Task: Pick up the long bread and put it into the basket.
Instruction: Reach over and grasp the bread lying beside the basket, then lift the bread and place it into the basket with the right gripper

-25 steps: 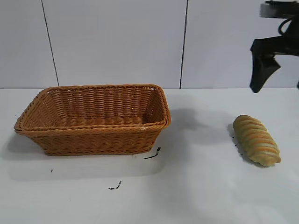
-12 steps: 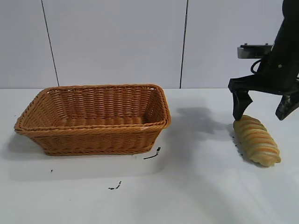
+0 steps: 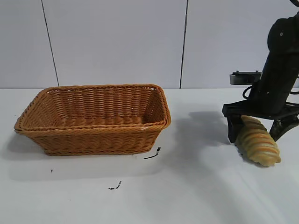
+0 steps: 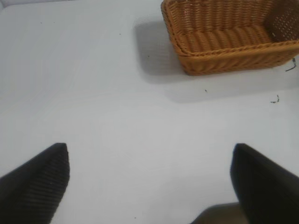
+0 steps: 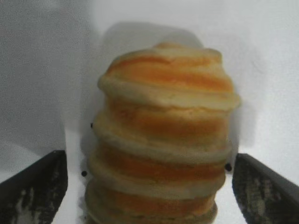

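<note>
Right gripper [image 3: 259,131] fingers [image 3: 232,129] are being held spread apart, one on each side of the long bread [image 3: 257,144], which is lying on the white table [image 3: 196,186] between them. Contact cannot be told. The basket [image 3: 93,119] is sitting well apart. Left gripper [image 4: 149,179] fingers are being held apart over bare table.

No legible text, labels, brands, numbers or signs appear on any surface in the exterior view or in either wrist view
</note>
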Tool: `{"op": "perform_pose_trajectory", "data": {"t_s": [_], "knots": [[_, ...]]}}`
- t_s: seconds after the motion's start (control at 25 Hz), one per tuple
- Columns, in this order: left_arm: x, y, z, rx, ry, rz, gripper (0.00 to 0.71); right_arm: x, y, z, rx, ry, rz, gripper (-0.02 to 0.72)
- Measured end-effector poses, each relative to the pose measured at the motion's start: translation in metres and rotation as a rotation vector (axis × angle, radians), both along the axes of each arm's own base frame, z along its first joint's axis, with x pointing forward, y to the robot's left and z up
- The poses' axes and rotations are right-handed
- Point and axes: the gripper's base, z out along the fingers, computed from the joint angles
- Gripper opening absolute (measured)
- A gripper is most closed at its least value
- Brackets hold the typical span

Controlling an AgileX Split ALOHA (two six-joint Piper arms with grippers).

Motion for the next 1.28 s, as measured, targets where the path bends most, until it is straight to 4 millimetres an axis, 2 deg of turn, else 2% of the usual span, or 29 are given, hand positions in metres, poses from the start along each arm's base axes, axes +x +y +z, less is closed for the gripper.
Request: {"op": "perform_pose_trajectory", "data": {"t_s": [0.04, 0.12, 0.2, 0.28, 0.52, 0.64, 0.72, 0.88, 1.04, 1.08, 1.12, 1.28], "knots": [[0.0, 0.0, 0.0, 0.0, 0.0, 0.0, 0.696, 0.0, 0.0, 0.0, 0.001, 0.0, -0.001, 0.207], [0.0, 0.0, 0.0, 0.0, 0.0, 0.0, 0.696, 0.0, 0.0, 0.002, 0.0, 0.004, 0.0, 0.158], [0.0, 0.0, 0.0, 0.0, 0.0, 0.0, 0.696, 0.002, 0.0, 0.01, -0.007, 0.003, 0.013, 0.153], [0.0, 0.0, 0.0, 0.0, 0.0, 0.0, 0.696, 0.005, 0.0, 0.027, -0.008, -0.005, 0.021, 0.146], [0.0, 0.0, 0.0, 0.0, 0.0, 0.0, 0.696, 0.018, 0.005, 0.12, -0.007, -0.118, 0.055, 0.134], [0.0, 0.0, 0.0, 0.0, 0.0, 0.0, 0.696, 0.022, 0.013, 0.153, -0.006, -0.162, 0.081, 0.134], [0.0, 0.0, 0.0, 0.0, 0.0, 0.0, 0.696, 0.024, 0.02, 0.168, -0.004, -0.192, 0.1, 0.134], [0.0, 0.0, 0.0, 0.0, 0.0, 0.0, 0.696, 0.026, 0.043, 0.193, -0.011, -0.264, 0.177, 0.132], [0.0, 0.0, 0.0, 0.0, 0.0, 0.0, 0.696, 0.033, 0.077, 0.205, -0.023, -0.327, 0.301, 0.132], [0.0, 0.0, 0.0, 0.0, 0.0, 0.0, 0.696, 0.033, 0.077, 0.205, -0.023, -0.327, 0.301, 0.132], [0.0, 0.0, 0.0, 0.0, 0.0, 0.0, 0.696, 0.039, 0.097, 0.207, -0.03, -0.355, 0.38, 0.132], [0.0, 0.0, 0.0, 0.0, 0.0, 0.0, 0.696, 0.043, 0.147, 0.196, -0.066, -0.372, 0.61, 0.124]]}}
